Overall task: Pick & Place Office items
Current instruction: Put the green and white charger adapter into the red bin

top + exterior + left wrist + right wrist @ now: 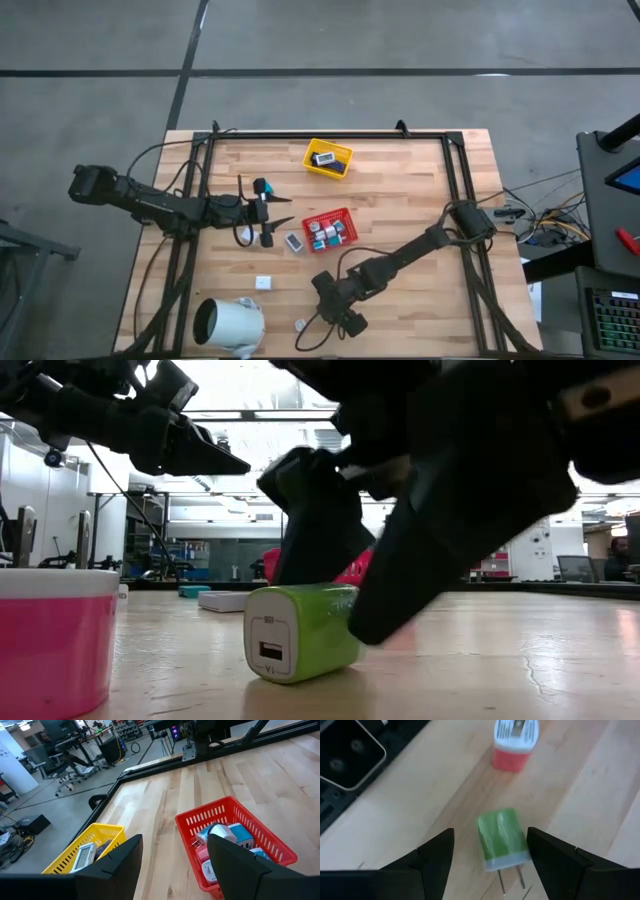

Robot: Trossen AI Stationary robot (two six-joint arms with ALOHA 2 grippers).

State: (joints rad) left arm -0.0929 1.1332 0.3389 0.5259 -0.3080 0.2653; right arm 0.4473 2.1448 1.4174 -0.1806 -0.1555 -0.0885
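Near the surface's (400, 200) front edge we see the right tool (490, 862) spread wide, astride the green charger (501, 839), not gripping; left tool (172, 865) open, empty beside the red tray (270, 837).

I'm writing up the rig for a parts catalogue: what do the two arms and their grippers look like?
Both arms are black, built of jointed segments with black cables looping alongside. The left gripper ends in two slim, tapering dark fingers. The right gripper has broad, flat, matte black fingers with angled inner edges.
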